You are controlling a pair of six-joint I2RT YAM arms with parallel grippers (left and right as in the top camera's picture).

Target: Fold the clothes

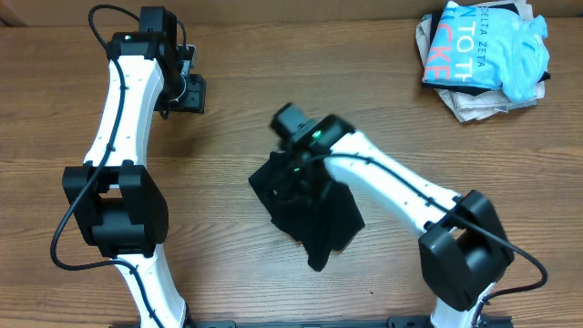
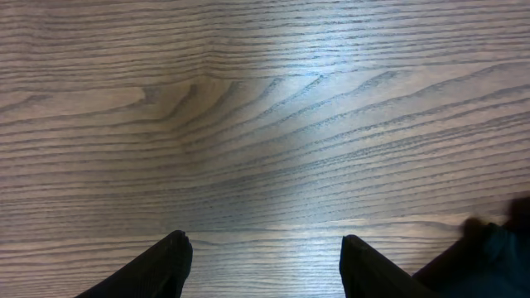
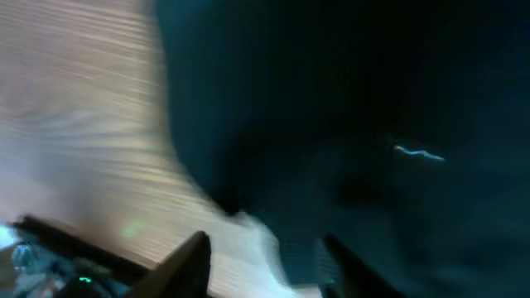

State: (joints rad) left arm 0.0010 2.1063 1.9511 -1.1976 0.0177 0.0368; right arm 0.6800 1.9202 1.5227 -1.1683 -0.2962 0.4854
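Clothes must lie flat before we fold. The black cloth [image 1: 310, 228] lies bunched up just under our right gripper [image 3: 265, 244], fingers spread apart. Our left gripper [image 2: 263, 240], spread too, hangs far from it over bare table [image 2: 265, 99]. We should pinch one edge and pull slowly.

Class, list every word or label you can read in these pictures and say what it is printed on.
"TO T": large white letters, cut off, on the light blue shirt.
"ZETA": small dark print above it; rest unreadable.
Nothing readable elsewhere.
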